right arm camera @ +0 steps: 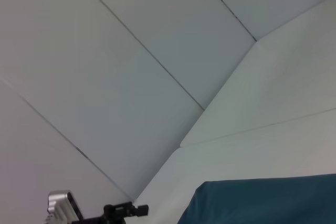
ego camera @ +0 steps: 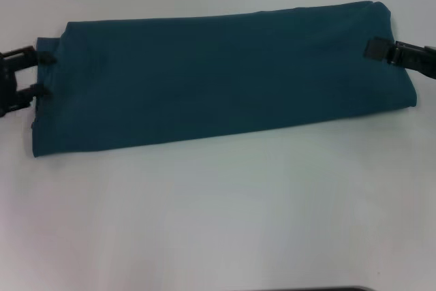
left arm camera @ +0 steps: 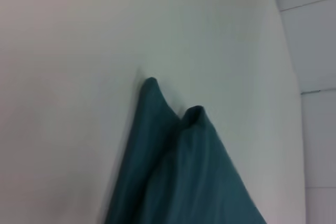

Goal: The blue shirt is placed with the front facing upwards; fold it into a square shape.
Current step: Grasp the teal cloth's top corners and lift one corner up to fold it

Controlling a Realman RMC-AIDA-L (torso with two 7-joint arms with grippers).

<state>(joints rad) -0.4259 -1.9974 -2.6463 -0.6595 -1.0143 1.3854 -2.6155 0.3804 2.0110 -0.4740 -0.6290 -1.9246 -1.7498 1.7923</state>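
The blue shirt (ego camera: 218,76) lies on the white table as a long folded band running left to right, plain side up with no lettering showing. My left gripper (ego camera: 42,75) is at the shirt's left end, open, its two fingertips (ego camera: 45,59) above the cloth's edge. My right gripper (ego camera: 379,49) is at the far right end, with a dark pad above the cloth, open. The left wrist view shows a shirt end (left arm camera: 184,171) with two pointed corners. The right wrist view shows a shirt corner (right arm camera: 262,203).
The white table (ego camera: 218,209) extends broadly in front of the shirt. Pale wall panels (right arm camera: 131,51) fill most of the right wrist view, where the left arm's gripper (right arm camera: 121,212) shows far off.
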